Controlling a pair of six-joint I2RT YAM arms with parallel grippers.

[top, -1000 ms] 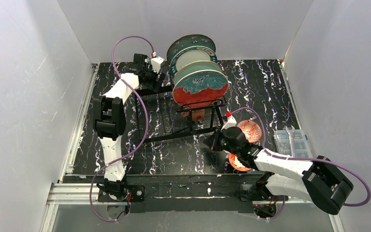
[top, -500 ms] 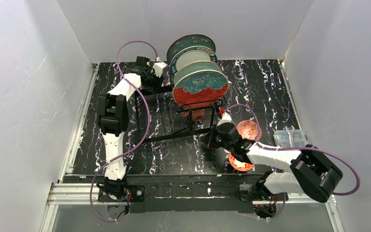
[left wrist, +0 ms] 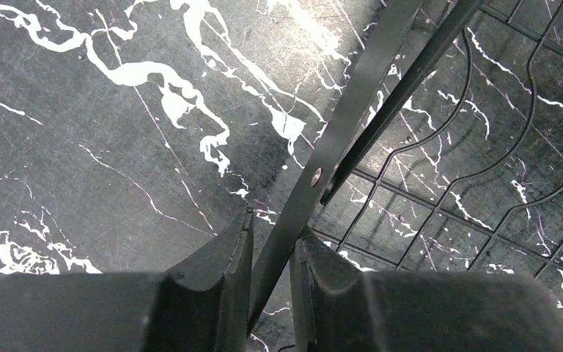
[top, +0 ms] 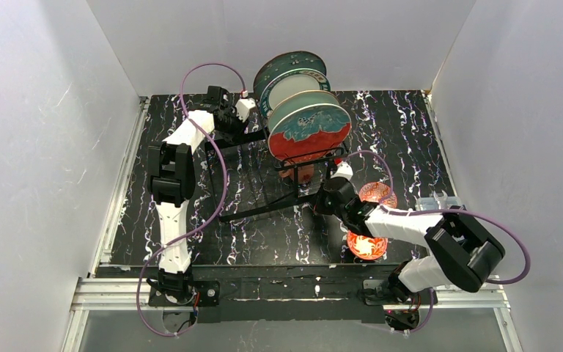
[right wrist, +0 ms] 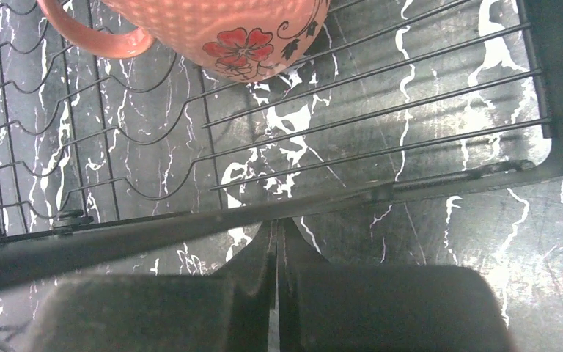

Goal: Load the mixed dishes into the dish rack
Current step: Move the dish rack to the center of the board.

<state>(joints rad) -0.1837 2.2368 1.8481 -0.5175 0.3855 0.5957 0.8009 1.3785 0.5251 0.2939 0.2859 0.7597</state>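
While the dish rack (top: pixel 264 208) stands on the desk (top: pixel 399 132) with plates (top: pixel 309 126) upright in its slots and a flower-painted mug (right wrist: pixel 212 22) on its grid, the left claw (left wrist: pixel 271 238) is clamped on its frame bar (left wrist: pixel 352 110) and the right claw (right wrist: pixel 277 224), fingers (right wrist: pixel 243 282) together, meets its near rail (right wrist: pixel 154 231), perhaps gripping it.

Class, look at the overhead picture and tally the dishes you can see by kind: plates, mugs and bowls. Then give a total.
Plates: 4, upright in the dish rack
Mugs: 1 in view, in the rack
Bowls: 2, on the table
Total: 7
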